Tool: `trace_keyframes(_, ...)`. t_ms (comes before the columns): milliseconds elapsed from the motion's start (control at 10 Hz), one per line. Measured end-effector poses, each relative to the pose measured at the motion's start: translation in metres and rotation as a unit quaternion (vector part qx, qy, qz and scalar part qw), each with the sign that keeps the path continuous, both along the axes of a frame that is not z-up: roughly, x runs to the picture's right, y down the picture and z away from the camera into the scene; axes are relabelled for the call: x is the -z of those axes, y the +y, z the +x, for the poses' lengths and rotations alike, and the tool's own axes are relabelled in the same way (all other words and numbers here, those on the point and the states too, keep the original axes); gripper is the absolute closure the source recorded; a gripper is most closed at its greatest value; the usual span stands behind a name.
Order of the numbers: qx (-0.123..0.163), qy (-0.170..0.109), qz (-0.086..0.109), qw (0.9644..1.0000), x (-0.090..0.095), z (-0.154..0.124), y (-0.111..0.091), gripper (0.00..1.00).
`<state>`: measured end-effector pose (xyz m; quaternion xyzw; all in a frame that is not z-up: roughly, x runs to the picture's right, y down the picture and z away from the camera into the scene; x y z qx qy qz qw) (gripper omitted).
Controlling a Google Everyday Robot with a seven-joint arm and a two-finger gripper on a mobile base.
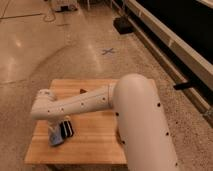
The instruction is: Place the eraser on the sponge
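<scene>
The black eraser [67, 129], with a pale stripe, is at the left front of the wooden table [95, 145]. It is tilted, and its lower end touches or overlaps the right edge of the light-blue sponge [55, 139]. My gripper [58, 127] hangs from the white wrist directly over both, right at the eraser. The wrist hides most of it, so I cannot see whether it holds the eraser. The arm covers the sponge's upper part.
My white arm [135, 115] crosses the table from the right and covers its right half. The table's left edge [36, 135] is close to the sponge. Speckled floor surrounds the table, and a dark wall base [165, 45] runs along the right.
</scene>
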<state>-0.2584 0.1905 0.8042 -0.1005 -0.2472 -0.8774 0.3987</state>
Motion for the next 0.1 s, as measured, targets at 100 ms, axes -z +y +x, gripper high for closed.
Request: trace_keyframes(100, -0.001, 0.0, -0.001, 1.0, 0.0004, -0.0004, -0.0002, 0.34)
